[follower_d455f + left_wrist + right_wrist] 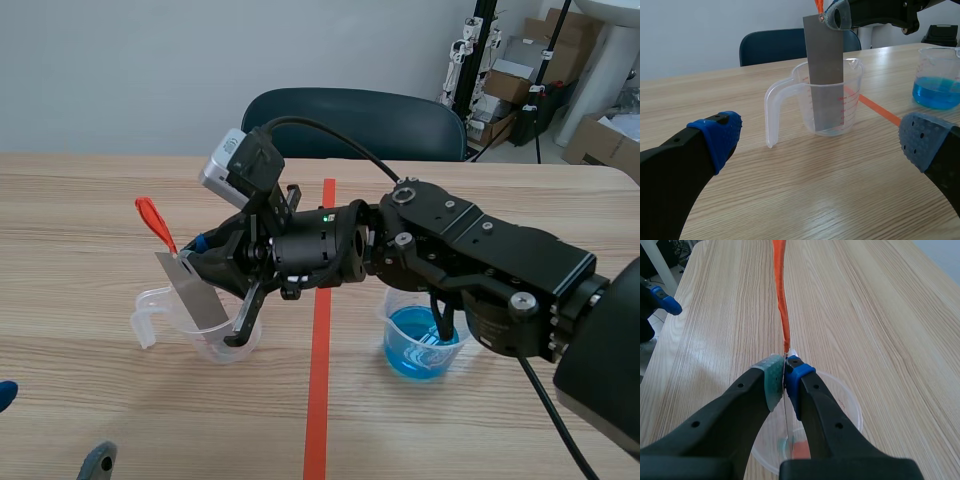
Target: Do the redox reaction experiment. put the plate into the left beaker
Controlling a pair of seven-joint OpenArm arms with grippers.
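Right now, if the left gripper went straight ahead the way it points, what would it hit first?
Most likely the clear plastic beaker with the handle, standing straight ahead of the left gripper's open fingers. The grey metal plate, held by the right gripper, stands inside it. Depth is unclear.

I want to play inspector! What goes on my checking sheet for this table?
Surface: wooden table with an orange-red tape line down the middle.
Job's things: grey metal plate, orange-red strip at its top, lower end inside the clear left beaker; right beaker holds blue liquid.
Clutter: nothing seen.
Grippers: right gripper shut on the plate's top edge; left gripper open, holding nothing, short of the left beaker.
Cables: black cable arches over the right arm.
Surroundings: dark chair, cardboard boxes, plain wall.
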